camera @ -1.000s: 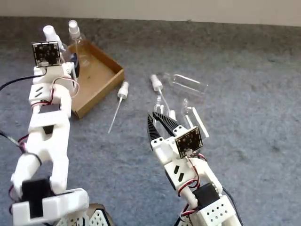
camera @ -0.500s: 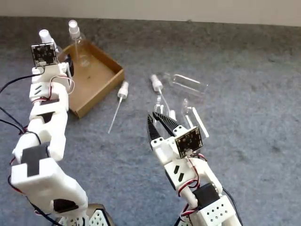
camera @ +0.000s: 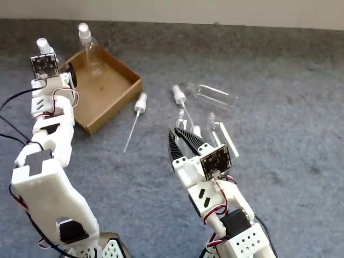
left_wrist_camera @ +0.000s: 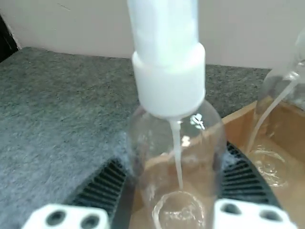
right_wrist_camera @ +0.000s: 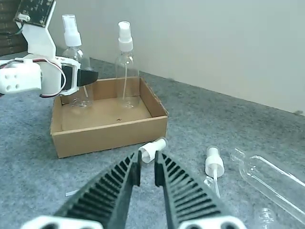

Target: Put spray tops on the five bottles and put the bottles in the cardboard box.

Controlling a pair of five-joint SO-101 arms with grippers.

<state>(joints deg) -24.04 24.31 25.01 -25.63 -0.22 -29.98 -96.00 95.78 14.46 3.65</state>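
My left gripper (left_wrist_camera: pixel 174 191) is clamped on a capped bottle (left_wrist_camera: pixel 174 138), black fingers (left_wrist_camera: pixel 107 183) pressing its clear sides low down and the white spray top rising above them. The bottle is upright at the left corner of the cardboard box (camera: pixel 110 105). From my right wrist it looks just inside the wall, but I can't tell if its base touches the box floor. Further along the back of the box, a second bottle (camera: pixel 91 54) stands upright on its own, spray top on, apart from the 1 I'm holding. Over to my right gripper (right_wrist_camera: pixel 147 167): it hangs above the grey carpet (camera: pixel 279 161) with just a narrow slit between its jaws and nothing in them. Just past its tips lies a loose spray top (right_wrist_camera: pixel 153 149), on its side on the carpet near the box's front wall, with its thin tube trailing off. Another spray top (camera: pixel 179 95) lies further right, also on the carpet. Beyond that, an uncapped bottle (camera: pixel 215 97) lies flat on its side. More clear pieces sit on the carpet just ahead of my right gripper, and I can't tell them apart. So that's 2 bottles capped at the box and 3 tops loose outside it, counting one beside my right gripper's fingers.
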